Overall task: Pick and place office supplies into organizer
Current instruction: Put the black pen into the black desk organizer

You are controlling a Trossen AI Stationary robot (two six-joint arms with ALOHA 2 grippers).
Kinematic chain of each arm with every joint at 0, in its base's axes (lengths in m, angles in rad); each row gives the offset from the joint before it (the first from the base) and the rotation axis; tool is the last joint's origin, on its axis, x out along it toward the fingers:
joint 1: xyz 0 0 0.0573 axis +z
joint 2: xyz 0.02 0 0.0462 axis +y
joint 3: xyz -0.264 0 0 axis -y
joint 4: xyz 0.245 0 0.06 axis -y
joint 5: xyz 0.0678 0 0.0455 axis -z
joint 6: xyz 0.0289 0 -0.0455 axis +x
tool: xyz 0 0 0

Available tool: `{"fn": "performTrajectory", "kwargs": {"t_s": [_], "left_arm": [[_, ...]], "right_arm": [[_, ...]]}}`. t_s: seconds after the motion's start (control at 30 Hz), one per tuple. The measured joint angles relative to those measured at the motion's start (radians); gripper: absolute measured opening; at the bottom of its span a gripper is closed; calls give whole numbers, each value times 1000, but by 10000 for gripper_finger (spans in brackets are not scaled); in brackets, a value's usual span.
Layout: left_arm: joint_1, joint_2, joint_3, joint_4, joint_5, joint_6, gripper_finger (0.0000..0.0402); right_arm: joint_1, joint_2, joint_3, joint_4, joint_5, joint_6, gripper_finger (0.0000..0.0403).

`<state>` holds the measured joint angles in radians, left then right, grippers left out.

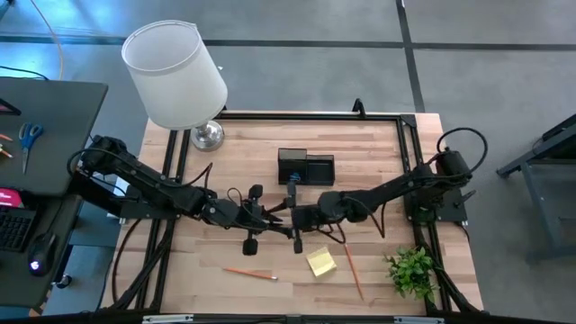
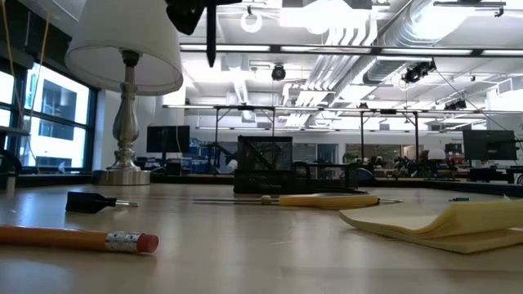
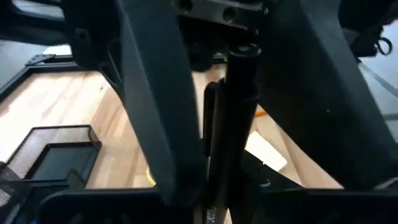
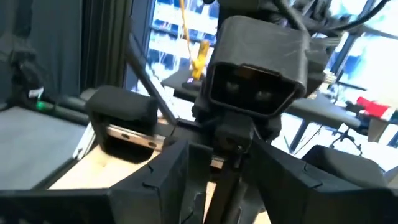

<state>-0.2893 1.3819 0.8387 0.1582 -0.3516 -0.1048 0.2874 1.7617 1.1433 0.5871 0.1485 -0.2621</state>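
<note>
One black organizer (image 1: 306, 167) with two compartments stands toward the back of the desk (image 1: 261, 148), to the right of one white-shaded lamp (image 1: 175, 76). Loose in front lie two orange pencils (image 1: 250, 272), one yellow sticky-note pad (image 1: 321, 262) and one green plant (image 1: 414, 270). The two grippers meet above the desk's middle: the left gripper (image 1: 281, 221) has its fingers clenched on one dark pen (image 3: 235, 124), while the right gripper (image 1: 297, 219), facing it, has its fingers half open and closing
</note>
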Motion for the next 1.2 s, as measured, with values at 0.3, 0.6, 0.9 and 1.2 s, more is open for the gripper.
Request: {"fn": "performTrajectory", "kwargs": {"t_s": [0.3, 0.6, 0.9, 1.2], "left_arm": [[0, 1, 0, -12, 4, -22, 33], [-10, 1, -1, -12, -4, -1, 24], [-12, -10, 0, -41, -53, -12, 99], [-10, -154, 0, -265, -103, -158, 130]], "right_arm": [[2, 0, 23, -76, -4, -26, 87], [1, 0, 23, -86, -2, -23, 22], [1, -17, 22, -163, 71, -53, 20], [-71, -41, 21, -323, 127, -35, 20]]}}
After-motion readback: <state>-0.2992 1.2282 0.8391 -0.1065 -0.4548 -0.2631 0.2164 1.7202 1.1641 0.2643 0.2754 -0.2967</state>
